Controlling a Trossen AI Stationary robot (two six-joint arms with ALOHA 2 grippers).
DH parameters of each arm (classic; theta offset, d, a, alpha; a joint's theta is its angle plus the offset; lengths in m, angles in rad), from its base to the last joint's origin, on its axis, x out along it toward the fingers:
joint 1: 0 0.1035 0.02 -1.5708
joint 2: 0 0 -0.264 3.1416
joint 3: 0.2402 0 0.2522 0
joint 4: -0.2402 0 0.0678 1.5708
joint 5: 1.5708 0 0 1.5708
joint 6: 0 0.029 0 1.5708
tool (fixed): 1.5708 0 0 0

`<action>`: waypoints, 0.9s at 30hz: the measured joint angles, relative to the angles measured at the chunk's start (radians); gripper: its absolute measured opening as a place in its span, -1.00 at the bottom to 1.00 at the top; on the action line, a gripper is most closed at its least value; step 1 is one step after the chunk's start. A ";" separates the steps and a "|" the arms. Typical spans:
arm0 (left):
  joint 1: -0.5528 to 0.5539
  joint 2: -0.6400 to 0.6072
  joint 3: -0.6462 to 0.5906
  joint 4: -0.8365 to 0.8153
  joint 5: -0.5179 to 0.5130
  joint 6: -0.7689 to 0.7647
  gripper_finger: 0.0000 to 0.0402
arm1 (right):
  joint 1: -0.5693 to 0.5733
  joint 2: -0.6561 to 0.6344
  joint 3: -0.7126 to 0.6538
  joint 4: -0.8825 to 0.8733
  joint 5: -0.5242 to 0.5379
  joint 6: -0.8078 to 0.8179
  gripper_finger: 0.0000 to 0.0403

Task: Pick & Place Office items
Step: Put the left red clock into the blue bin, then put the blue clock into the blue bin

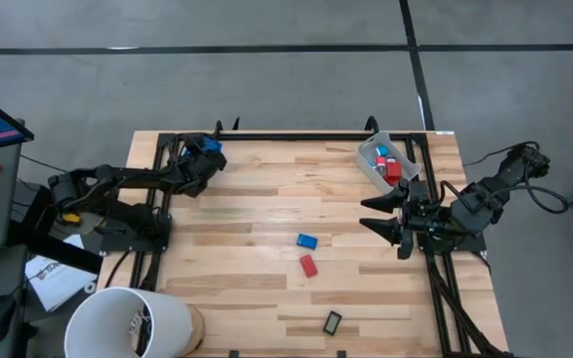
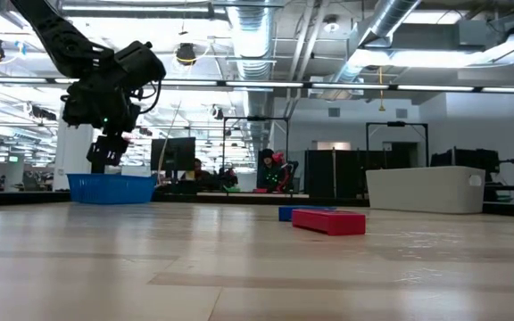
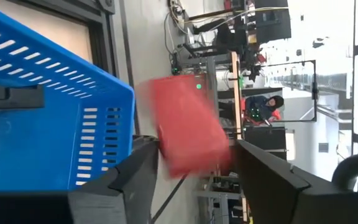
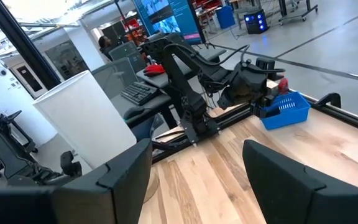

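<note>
My left gripper (image 1: 199,159) (image 3: 194,190) hangs open over the blue tray (image 3: 36,112) (image 2: 110,188) at the table's far left corner. A red block (image 3: 188,127) shows blurred between its two fingers. My right gripper (image 1: 368,215) (image 4: 197,186) is open and holds nothing; it hovers at the table's right side, pointing left. A blue block (image 1: 307,240), a red block (image 1: 308,265) (image 2: 328,221) and a black rectangle with a light face (image 1: 332,321) lie flat on the wood. More red and blue pieces lie in the light grey bin (image 1: 374,151). My left gripper has the red block (image 3: 188,127) between its open fingers (image 3: 135,180), above the tray's rim. The block is blurred while the fingers are sharp. I cannot tell whether either finger touches it.
A white bucket (image 1: 127,323) stands at the near left corner. Black frame rails (image 1: 296,134) run along the table's far, left and right edges. The wood between the two arms is bare apart from the three loose pieces. People sit far off in the room (image 2: 275,169).
</note>
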 joint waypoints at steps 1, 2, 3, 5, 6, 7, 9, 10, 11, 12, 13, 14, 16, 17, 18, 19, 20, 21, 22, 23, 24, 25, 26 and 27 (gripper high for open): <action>-0.004 0.000 0.000 0.000 -0.004 0.001 0.06 | 0.000 0.000 0.000 -0.002 0.000 -0.001 0.22; -0.008 0.000 0.000 0.001 -0.011 0.002 0.09 | 0.000 0.000 0.000 -0.004 0.000 -0.004 0.22; -0.012 0.000 0.000 0.001 -0.016 0.004 0.11 | 0.000 0.000 0.000 -0.004 0.000 -0.004 0.22; -0.018 0.000 0.000 0.001 -0.023 0.008 0.14 | 0.000 0.000 0.000 -0.006 0.000 -0.004 0.22; -0.020 0.000 0.000 0.001 -0.024 0.009 0.14 | 0.000 0.000 0.000 -0.006 0.000 -0.004 0.22; -0.022 0.000 0.000 0.002 -0.024 0.010 0.15 | 0.000 0.000 0.000 -0.007 0.001 -0.005 0.22; -0.025 0.000 0.000 0.009 -0.028 0.024 0.15 | 0.000 0.000 0.000 -0.007 0.001 -0.005 0.22; -0.025 0.000 0.000 0.016 -0.029 0.026 0.15 | 0.000 0.000 0.000 -0.007 0.001 -0.007 0.22; -0.025 0.000 0.000 0.022 -0.029 0.027 0.16 | 0.000 0.000 0.000 -0.007 0.001 -0.008 0.22; -0.025 0.000 0.000 0.033 -0.029 0.031 0.15 | 0.000 0.000 0.000 -0.009 0.001 -0.008 0.22; -0.030 0.000 0.000 0.047 -0.029 0.037 0.15 | 0.000 0.000 0.000 -0.010 0.002 -0.008 0.22; -0.033 0.000 0.000 0.063 -0.029 0.051 0.15 | 0.000 0.000 0.000 -0.011 0.002 -0.008 0.22; -0.048 0.000 0.000 0.086 -0.014 0.093 0.14 | 0.000 0.000 0.000 -0.015 0.002 -0.008 0.22; -0.059 0.000 0.000 0.102 0.006 0.132 0.14 | 0.000 0.000 0.000 -0.015 0.002 -0.008 0.22; -0.071 0.000 0.000 0.121 0.033 0.180 0.14 | 0.000 0.000 0.000 -0.015 0.002 -0.008 0.22; -0.084 0.000 0.000 0.145 0.069 0.239 0.14 | 0.000 0.000 0.000 -0.015 0.002 -0.008 0.22; -0.099 0.000 0.000 0.175 0.110 0.306 0.15 | 0.000 0.000 0.000 -0.015 0.002 -0.009 0.22; -0.117 0.000 0.000 0.214 0.158 0.390 0.14 | 0.000 0.000 0.000 -0.015 0.002 -0.010 0.22; -0.138 0.000 0.000 0.258 0.209 0.482 0.14 | 0.000 0.000 0.000 -0.015 0.002 -0.012 0.22; -0.160 0.000 0.000 0.308 0.263 0.587 0.13 | 0.000 0.000 0.000 -0.015 0.002 -0.015 0.22; -0.185 0.000 0.000 0.355 0.322 0.700 0.12 | 0.000 0.000 0.000 -0.015 0.002 -0.016 0.22; -0.212 0.000 0.000 0.405 0.378 0.812 0.11 | -0.002 0.000 0.000 -0.015 0.003 -0.018 0.22; -0.240 0.000 0.000 0.456 0.434 0.915 0.10 | -0.006 0.000 0.000 -0.015 0.003 -0.019 0.22; -0.268 0.000 0.000 0.502 0.494 1.020 0.09 | -0.011 0.000 0.000 -0.015 0.004 -0.019 0.22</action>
